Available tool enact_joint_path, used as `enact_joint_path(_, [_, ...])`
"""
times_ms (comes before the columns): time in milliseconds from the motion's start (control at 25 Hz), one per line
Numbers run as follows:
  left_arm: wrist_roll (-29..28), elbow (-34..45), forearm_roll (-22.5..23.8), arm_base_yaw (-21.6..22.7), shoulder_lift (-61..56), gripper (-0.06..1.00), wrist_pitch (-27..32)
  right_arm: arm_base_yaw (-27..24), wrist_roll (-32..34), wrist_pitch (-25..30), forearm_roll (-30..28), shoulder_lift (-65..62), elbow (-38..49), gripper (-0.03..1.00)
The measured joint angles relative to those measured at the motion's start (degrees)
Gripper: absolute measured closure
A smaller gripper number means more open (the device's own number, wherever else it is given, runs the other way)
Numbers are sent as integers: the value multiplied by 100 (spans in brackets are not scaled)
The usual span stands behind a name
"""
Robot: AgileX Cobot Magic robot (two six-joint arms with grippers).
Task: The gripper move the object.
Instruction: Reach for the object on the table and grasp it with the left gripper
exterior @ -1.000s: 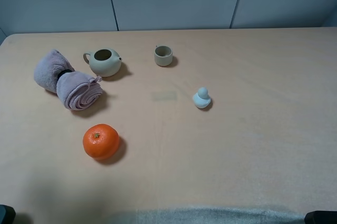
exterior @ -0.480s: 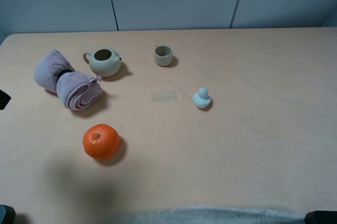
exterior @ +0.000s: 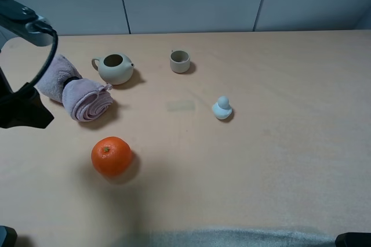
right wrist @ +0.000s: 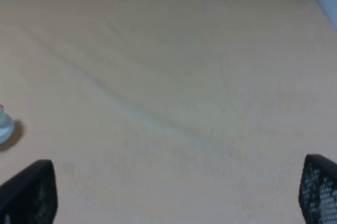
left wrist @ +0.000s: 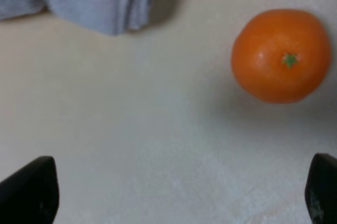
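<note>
The orange [exterior: 111, 156] sits on the bench [exterior: 278, 160] in the lower left of the high view, stem dimple facing up, with nothing touching it. Above it in that frame lies a rolled mauve towel [exterior: 75, 91], near but apart, and just beyond the towel stands a pale lidless teapot [exterior: 115, 68]. A small cup [exterior: 180, 61] is at upper centre, and a pale-blue duck figure [exterior: 222, 108] stands near the middle, well apart from the fruit. The dark left arm [exterior: 23, 111] with its looping cable enters at the left edge, level with the towel. In the left wrist view the left pincer [left wrist: 174, 195] is spread wide and holds nothing; the orange [left wrist: 281, 56] lies ahead of it, clear of both fingertips. The right pincer [right wrist: 174, 192] is likewise wide open over bare bench
</note>
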Motion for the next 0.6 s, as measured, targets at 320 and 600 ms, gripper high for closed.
enact_joint_path(320, [0, 0, 0, -498, 597, 2, -318, 0, 0, 0, 0, 0, 0, 28])
enact_joint_path(600, [-1, 0, 0, -862, 1124, 2, -565, 0, 0, 0, 0, 0, 0, 28])
